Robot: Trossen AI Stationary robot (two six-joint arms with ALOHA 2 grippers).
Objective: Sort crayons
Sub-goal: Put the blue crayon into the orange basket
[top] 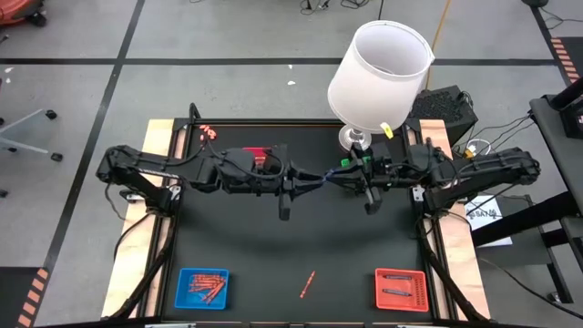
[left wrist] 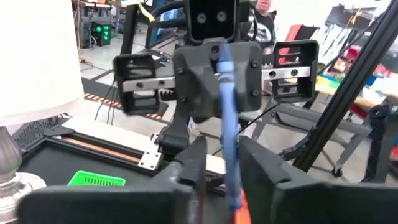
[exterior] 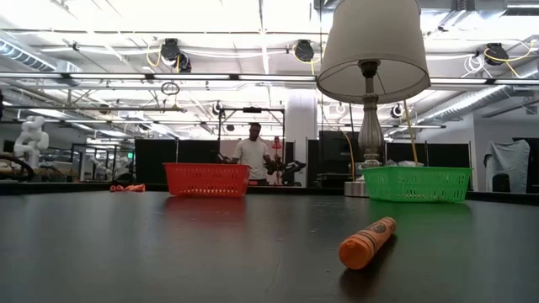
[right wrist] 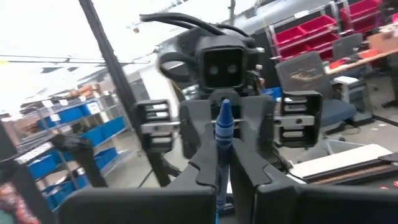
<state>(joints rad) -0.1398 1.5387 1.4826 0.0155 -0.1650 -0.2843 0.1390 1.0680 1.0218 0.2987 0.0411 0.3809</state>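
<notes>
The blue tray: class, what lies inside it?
Inside the blue tray lie several crayons, reddish-orange, in a loose pile. Whatever lies under the pile is covered.

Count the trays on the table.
4: blue tray at the near left; near red tray at the near right; far red tray at the back, centre-left; green tray at the back beside the lamp. The arms may hide more.

One lamp [top: 378, 68], four trays, one loose crayon [top: 307, 284].
</notes>
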